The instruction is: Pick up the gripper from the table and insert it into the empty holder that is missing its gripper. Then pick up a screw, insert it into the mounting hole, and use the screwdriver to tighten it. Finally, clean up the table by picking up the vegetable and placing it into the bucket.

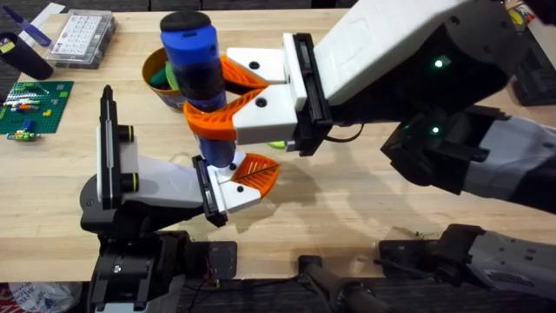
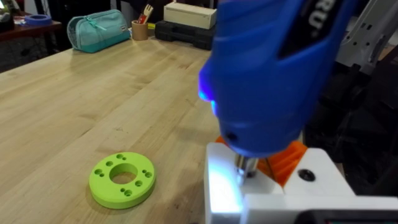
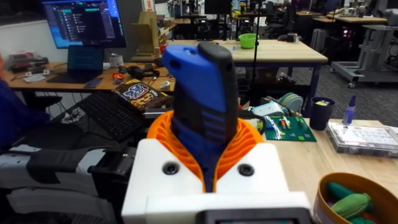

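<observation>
held upright in the right gripper [image 1: 228, 97], jaws clamped round it: the blue screwdriver [image 1: 195, 61]. left gripper [image 1: 248, 180] jaws shut. in the bucket [image 3: 323, 193]: green vegetable [image 3: 349, 204].

Robotics lab / maker workshop, open-plan. Butcher-block workbench [image 1: 347, 187] with a clear compartmented parts organizer [image 1: 81, 37] and a green baseplate of small building bricks [image 1: 33, 106]. Behind it, more wooden benches [image 3: 280, 50], a lit monitor [image 3: 84, 22] showing dark code-like windows, laptop [image 3: 84, 62], black keyboard [image 3: 112, 115], another robot rig on a far table [image 3: 373, 46]. Teal pencil pouch [image 2: 96, 30] and a cup of tools [image 2: 141, 28] on the bench edge.
</observation>
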